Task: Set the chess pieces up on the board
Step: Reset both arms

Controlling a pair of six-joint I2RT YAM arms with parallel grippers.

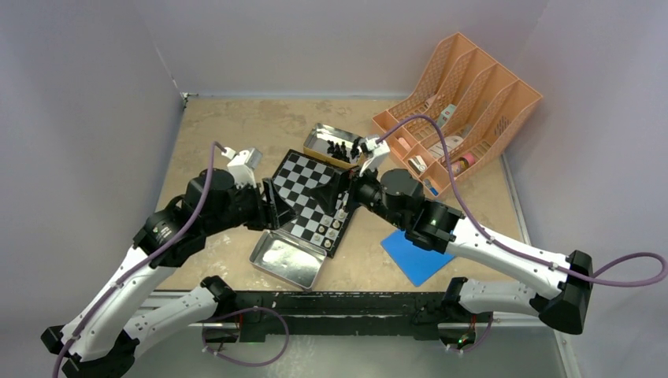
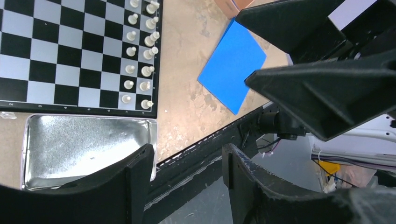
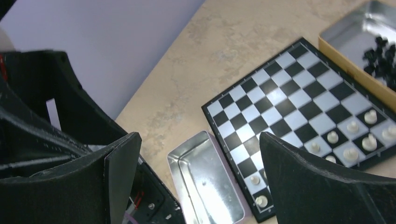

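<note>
Chess pieces [image 2: 148, 52] stand on the board [image 2: 56, 51], tin [image 2: 84, 144] alongside.

We read no text, number, brand or sign clearly in any view.
- Board [image 2: 46, 46]: faint pale marks on dark border, along edge beside empty tin [image 2: 70, 149]. Too small, we cannot read them.
- Orange rack [image 1: 504, 87], right of board and beyond it: items in compartments show printed patches. Blurred, we cannot read them.
</note>
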